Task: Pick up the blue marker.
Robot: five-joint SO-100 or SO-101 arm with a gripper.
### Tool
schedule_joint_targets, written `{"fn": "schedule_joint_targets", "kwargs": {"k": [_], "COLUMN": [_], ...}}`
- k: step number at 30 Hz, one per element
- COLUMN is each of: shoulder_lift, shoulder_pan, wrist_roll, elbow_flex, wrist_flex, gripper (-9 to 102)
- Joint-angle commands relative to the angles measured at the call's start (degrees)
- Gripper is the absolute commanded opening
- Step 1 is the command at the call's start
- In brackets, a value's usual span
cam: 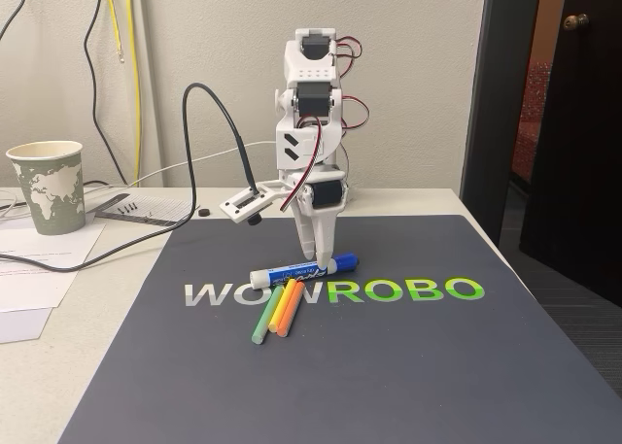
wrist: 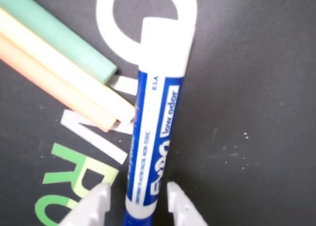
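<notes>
The blue marker [cam: 287,271] lies flat on the dark mat, white barrel with a blue label and its blue cap toward the right in the fixed view. My white gripper [cam: 319,261] reaches straight down onto it near the cap end. In the wrist view the marker [wrist: 158,102] runs up the middle. My gripper [wrist: 140,203] is open, with one white fingertip [wrist: 101,201] on each side of the barrel and a small gap showing at both. The part of the marker below the fingertips is cut off by the frame edge.
Green [cam: 265,320], yellow [cam: 277,313] and orange [cam: 288,311] sticks lie bunched just in front of the marker, their ends close to its barrel. The mat [cam: 389,366] reads WOWROBO. A paper cup [cam: 47,184], papers and cables sit at the left. A dark door stands at the right.
</notes>
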Motion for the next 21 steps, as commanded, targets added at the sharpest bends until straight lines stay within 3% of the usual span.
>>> {"fn": "schedule_joint_targets", "kwargs": {"k": [1,21], "shoulder_lift": [0.0,-2.7], "shoulder_pan": [0.0,0.2], "wrist_roll": [-0.5,0.2], "elbow_flex": [-2.5,-1.8], "wrist_flex": [-0.4,-3.3], "gripper": [15,14]}}
